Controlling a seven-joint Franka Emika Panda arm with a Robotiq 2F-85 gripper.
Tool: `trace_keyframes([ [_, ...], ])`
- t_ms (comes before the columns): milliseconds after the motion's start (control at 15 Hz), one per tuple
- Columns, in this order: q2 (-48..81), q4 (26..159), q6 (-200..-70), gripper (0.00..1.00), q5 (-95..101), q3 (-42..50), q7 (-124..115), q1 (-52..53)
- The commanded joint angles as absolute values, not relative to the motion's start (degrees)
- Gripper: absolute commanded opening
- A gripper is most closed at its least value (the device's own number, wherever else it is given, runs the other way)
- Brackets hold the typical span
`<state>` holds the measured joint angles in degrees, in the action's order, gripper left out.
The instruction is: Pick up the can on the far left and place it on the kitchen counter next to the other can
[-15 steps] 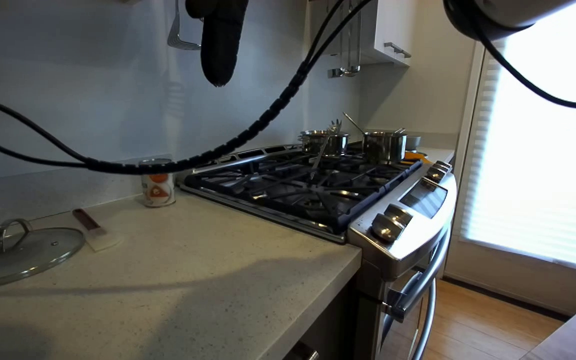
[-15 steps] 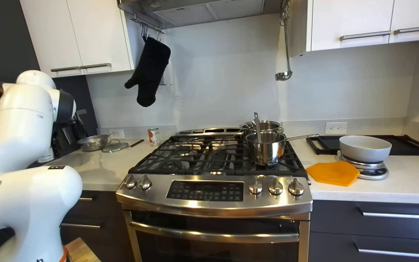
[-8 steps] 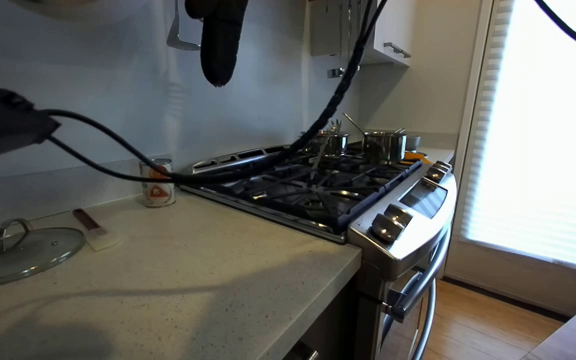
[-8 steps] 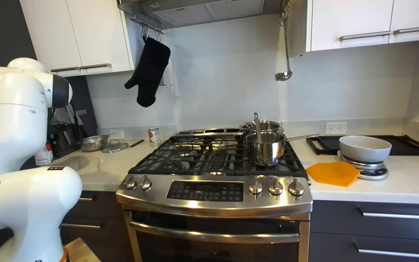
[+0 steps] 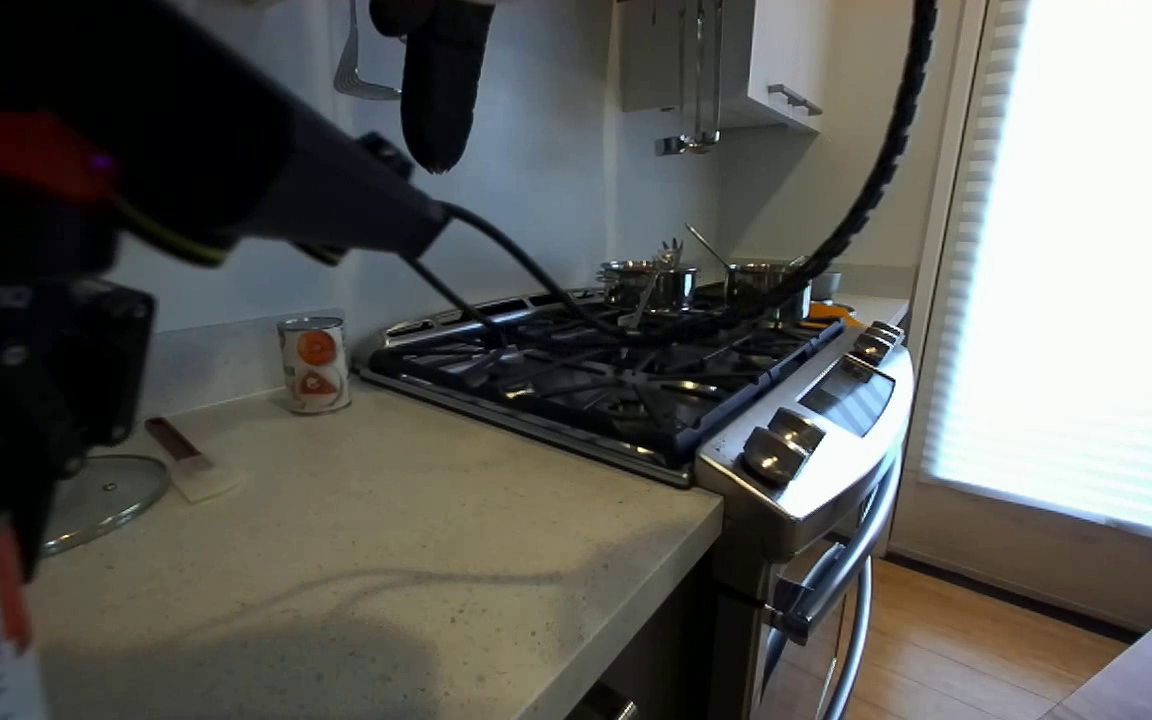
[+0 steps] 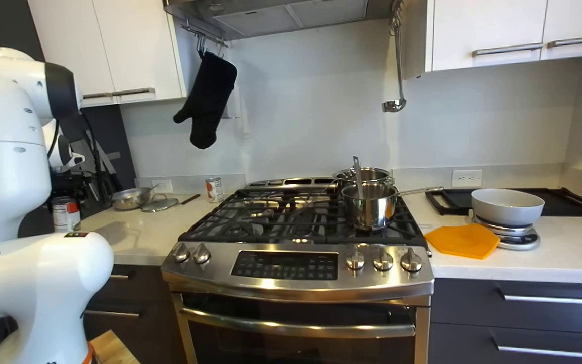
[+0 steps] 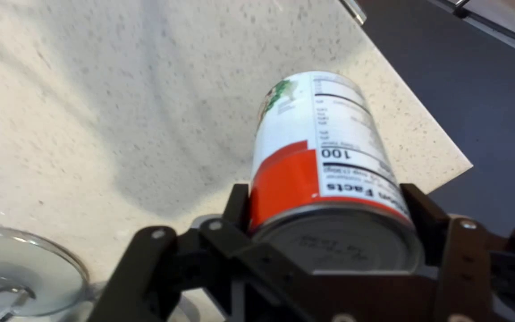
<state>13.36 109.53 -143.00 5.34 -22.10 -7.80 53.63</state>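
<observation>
Tool clamped on both sides of a red-and-white can, just below its upper rim, a robot arm holds its load at a corner of the counter. The wrist view shows the can's long axis running on from the tool, away from the camera and toward the speckled surface. In an exterior view that red-and-white can looks close to upright, partly covered by the arm; its base is hard to make out, so whether it clears the counter cannot be told for certain, though it probably does.

The coming move turns on the stretch between two tins. The other can stands upright in both exterior views, near the backsplash and just beside the stove, well apart from the tool: back from the counter's front edge and along toward the stove. A glass lid and a red-handled spatula lie on or close to that route.

Judging by the task, the carry should come next: a reach across and back, axis kept vertical, ending beside the other can on the side away from the stove. A path too low could clip the lid.
</observation>
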Motion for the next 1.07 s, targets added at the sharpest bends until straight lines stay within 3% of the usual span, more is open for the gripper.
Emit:
trace_keyframes([
  [0, 11.22, 111.96, -142.81, 0.83, 5.38, -22.52, -9.62, 52.74],
  [400, 7.20, 116.23, -142.83, 0.83, 5.20, -22.70, -11.93, 51.96],
  [467, 7.21, 116.25, -142.83, 0.58, 5.20, -22.69, -11.95, 51.96],
  [1000, 1.69, 116.03, -143.94, 0.58, 0.26, -20.27, -18.56, 43.83],
])
